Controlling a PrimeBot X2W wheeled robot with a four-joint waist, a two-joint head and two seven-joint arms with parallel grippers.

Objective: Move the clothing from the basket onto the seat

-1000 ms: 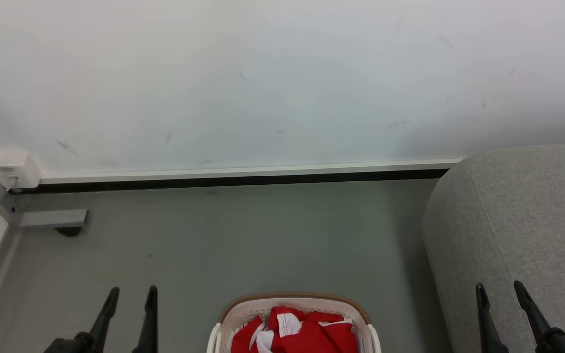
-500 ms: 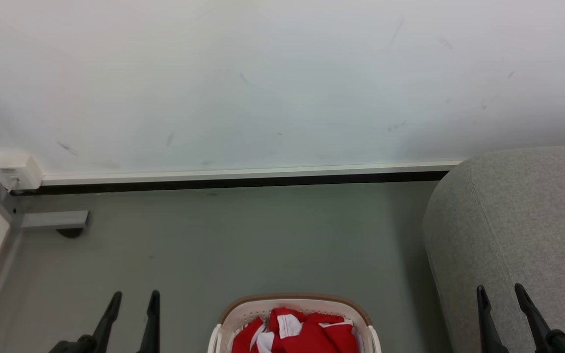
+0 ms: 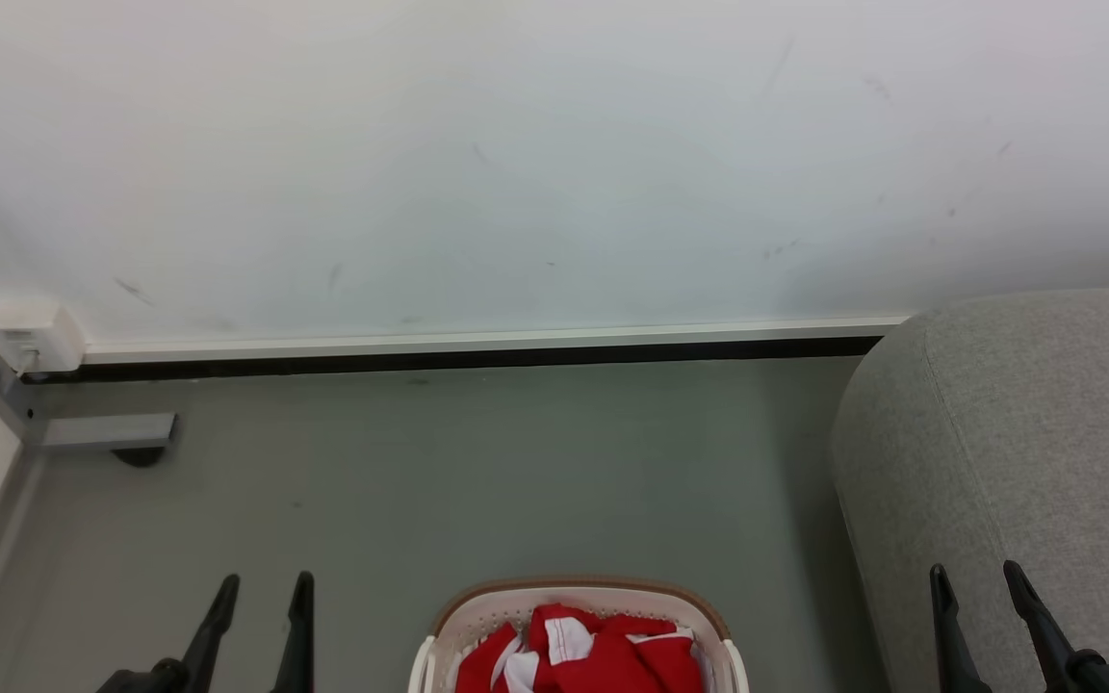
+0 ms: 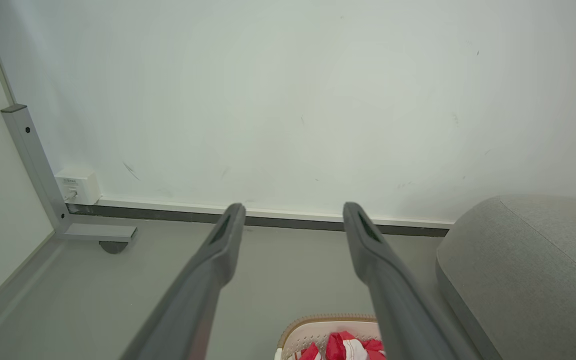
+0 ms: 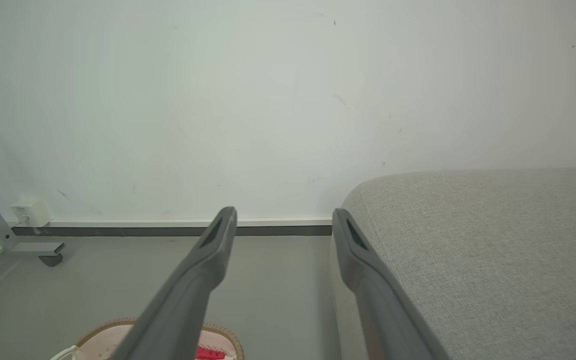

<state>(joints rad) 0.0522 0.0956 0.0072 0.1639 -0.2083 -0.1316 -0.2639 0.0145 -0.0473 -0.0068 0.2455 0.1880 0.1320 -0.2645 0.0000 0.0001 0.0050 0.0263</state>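
Basket [image 3: 576, 585] nearest, at the head view's bottom edge. Red-and-white clothing [image 3: 612, 664] heaped inside it, untouched.

Left gripper [image 3: 266, 579] hangs left of the basket, right gripper [image 3: 971, 570] right of it, before the seat's flank. Both have jaws spread, nothing between them.

Light-grey seat [image 3: 1045, 433] right of the basket and running beyond it. No garment on the part in view.

Beyond the basket: grey floor [image 3: 477, 462], then skirting strip [image 3: 477, 339], then scuffed white wall [image 3: 554, 144].

Over the last second the whole head picture slid down a touch (camera tilt, not the things). Grippers barely stirred.

Judgement: transfer not begun; first reach into the basket still to come.
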